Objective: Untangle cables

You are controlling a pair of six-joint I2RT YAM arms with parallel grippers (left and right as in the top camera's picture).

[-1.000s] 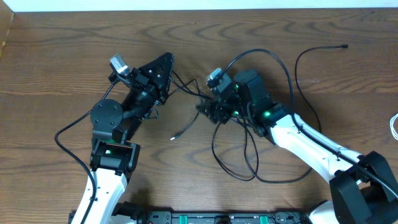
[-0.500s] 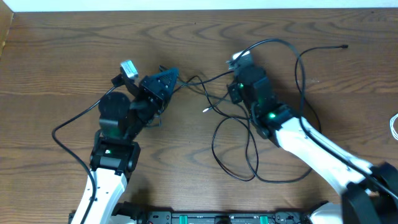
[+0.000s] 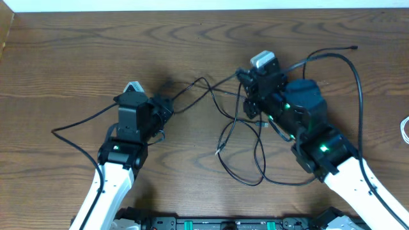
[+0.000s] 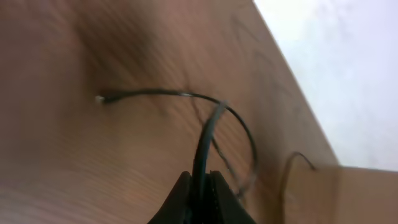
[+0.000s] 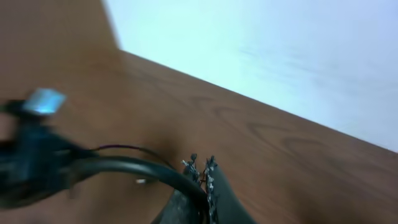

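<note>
Nearest the arms' bases, the black cables [image 3: 255, 167] lie in slack, overlapping loops on the worktop [image 3: 57, 70]. They sit between the two forearms, closer to the right one, and one loose tip [image 3: 219, 151] pokes out to the left of the loops. At the same depth, a sliver of white cable [image 3: 405, 130] shows at the worktop's right edge, well apart from the tangle.

Farther out, the left hand [image 3: 165, 106] is pressed together on a single black strand [image 3: 203, 81]. In its wrist view the fingers [image 4: 180, 193] meet around that strand, and beyond them an arc of cable ends in a small plug [image 4: 99, 98] lying on the wood. The strand rises to a bend and runs across toward the right hand [image 3: 248, 94]. That hand is also closed, pinching one of the black cables, and its wrist view shows the fingertips [image 5: 210, 167] tight together with the cable curving off to the left.

Beyond the right hand, a black plug end [image 3: 354, 47] rests on the wood toward the far right corner. Bare wood stretches across the far left, up to the worktop's far edge [image 3: 204, 11], where a pale strip begins.
</note>
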